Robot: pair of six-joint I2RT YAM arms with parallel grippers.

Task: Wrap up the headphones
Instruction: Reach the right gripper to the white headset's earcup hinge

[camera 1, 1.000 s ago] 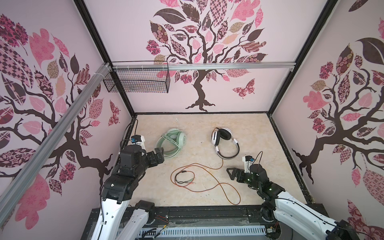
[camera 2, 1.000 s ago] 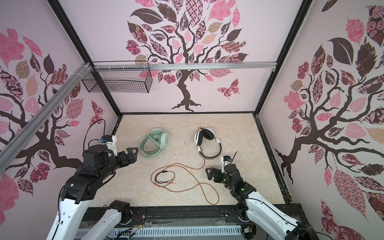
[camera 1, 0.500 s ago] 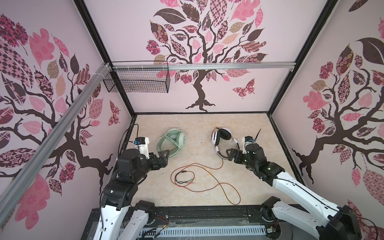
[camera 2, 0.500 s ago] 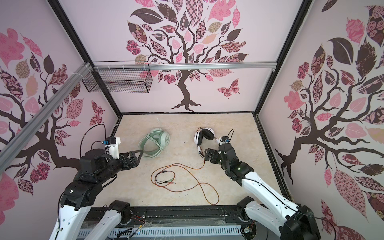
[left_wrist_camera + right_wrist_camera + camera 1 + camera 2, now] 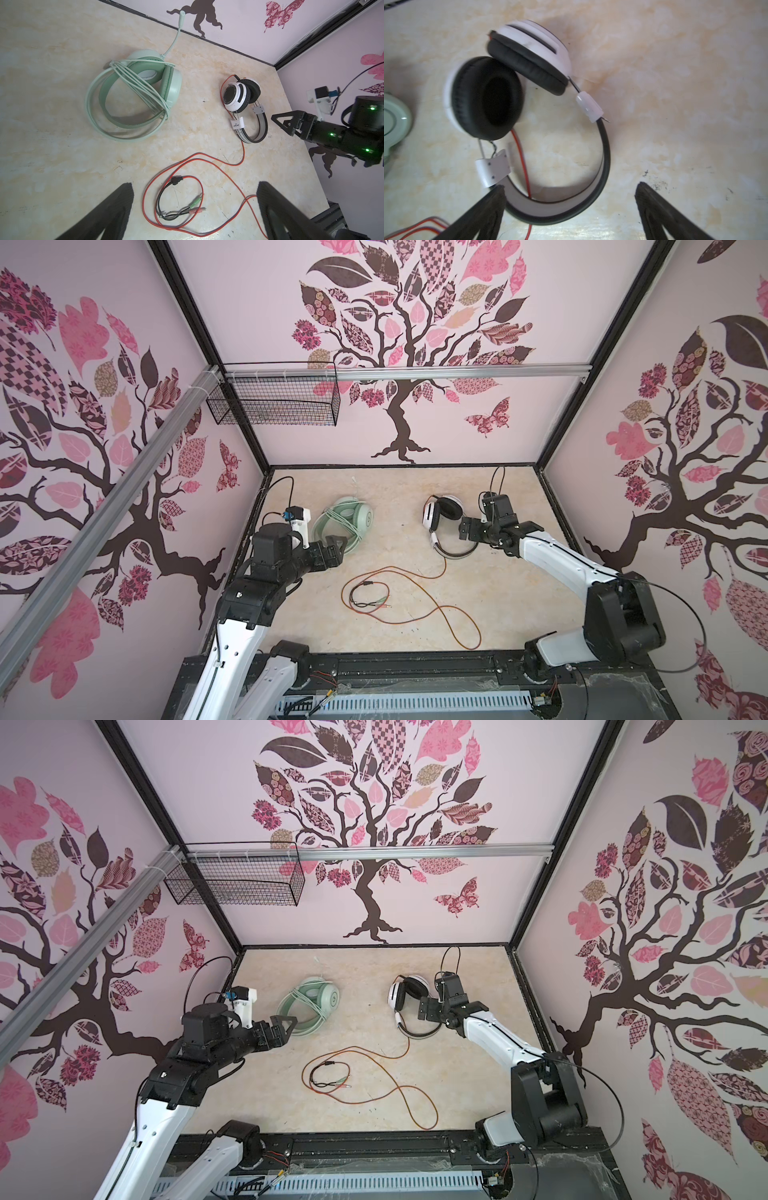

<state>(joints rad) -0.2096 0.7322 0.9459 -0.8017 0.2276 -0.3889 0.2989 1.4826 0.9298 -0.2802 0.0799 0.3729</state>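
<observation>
Gaping wide, L tool (image 5: 337,549) & R tool (image 5: 462,529) hold nothing; R partly hides band of white-and-black headphones (image 5: 428,514).

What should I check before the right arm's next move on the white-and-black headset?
1. Right gripper open, empty: ok.
2. White-and-black over-ear headset, its black band lying between the right gripper's fingers in the wrist view: ok.
3. Contact with that band: none.
4. Thin orange-red cable crosses the band and could get pinched: not ok.
5. Left gripper open, empty: ok.
6. Mint-green over-ear headset, pale green cable wound round it: ok.
</observation>
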